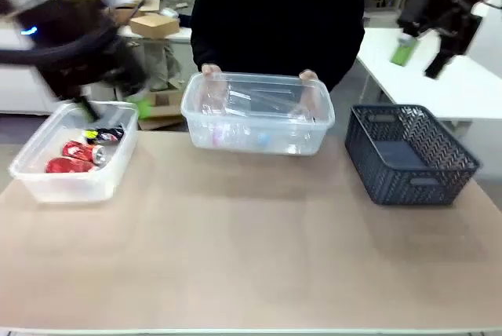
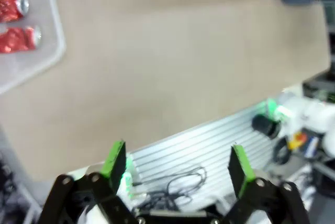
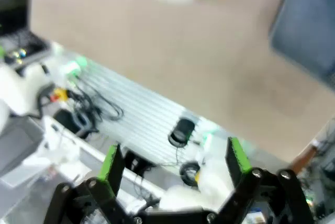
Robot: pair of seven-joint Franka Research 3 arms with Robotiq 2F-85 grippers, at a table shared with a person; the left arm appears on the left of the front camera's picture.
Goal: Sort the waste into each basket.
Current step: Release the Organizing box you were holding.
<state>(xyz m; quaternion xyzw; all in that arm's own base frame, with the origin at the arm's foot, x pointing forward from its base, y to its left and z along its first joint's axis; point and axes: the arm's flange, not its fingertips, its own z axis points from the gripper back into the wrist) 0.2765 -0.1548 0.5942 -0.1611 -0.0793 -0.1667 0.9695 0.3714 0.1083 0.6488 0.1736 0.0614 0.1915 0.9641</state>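
in the left wrist view the left gripper (image 2: 178, 164) is rising from the bottom edge, its green pads (image 2: 115, 158) standing wide apart and gripping nothing, hanging over the table's (image 2: 172, 72) near edge. in the right wrist view the right gripper (image 3: 175, 164) is likewise spread wide and empty, hanging above the near rail. in the front view the left arm is blurring across the upper left, the right arm sitting high at the upper right. red cans (image 1: 74, 157) are lying in the small clear tub (image 1: 47, 180) at the left. the dark lattice basket (image 1: 408, 155) is standing at the right. farther back, at centre, a person's hands (image 1: 210, 71) are holding a clear tub (image 1: 259, 128) with bottles inside.
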